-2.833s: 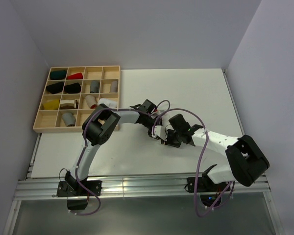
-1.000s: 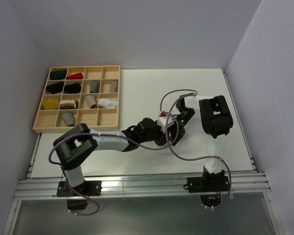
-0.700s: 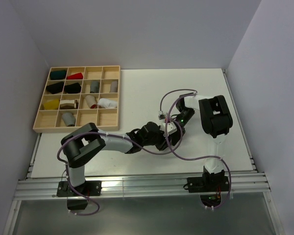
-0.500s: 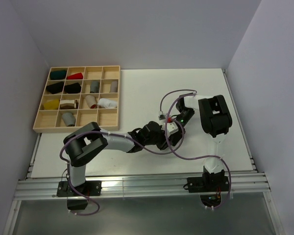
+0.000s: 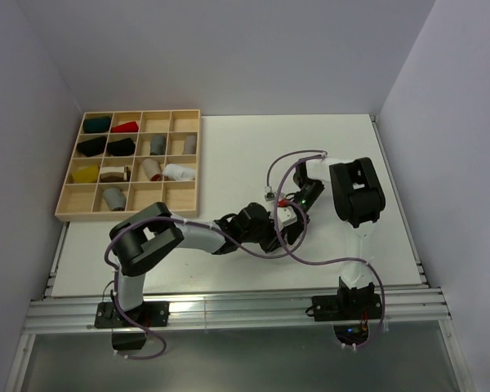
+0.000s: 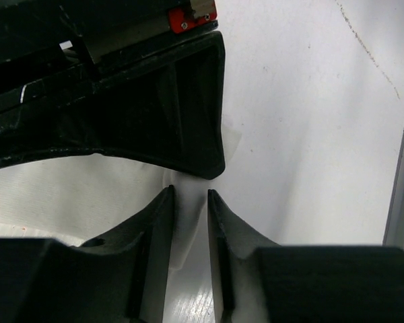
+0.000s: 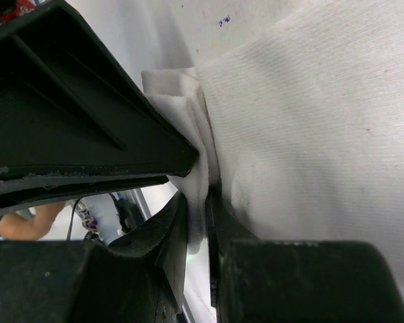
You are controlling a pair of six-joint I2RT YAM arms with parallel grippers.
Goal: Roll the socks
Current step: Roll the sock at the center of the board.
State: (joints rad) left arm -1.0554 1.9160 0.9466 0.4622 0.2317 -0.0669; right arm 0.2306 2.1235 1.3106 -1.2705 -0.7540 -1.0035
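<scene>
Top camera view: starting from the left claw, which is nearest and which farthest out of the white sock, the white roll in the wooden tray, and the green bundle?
1. white sock: mid-table, between the left claw's closing fingers.
2. white roll: right column, third row of the wooden tray, off to the left.
3. green bundle: the tray's far-left corner compartment.

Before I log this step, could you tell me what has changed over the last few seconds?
The left arm dropped low and the left gripper shifted a little; the right arm folded upright, with the right gripper still close to it. The right one is shut on the plain white fabric sock; the left is still closing on it. The wooden compartment tray and its coloured cloth bundles stayed put.
</scene>
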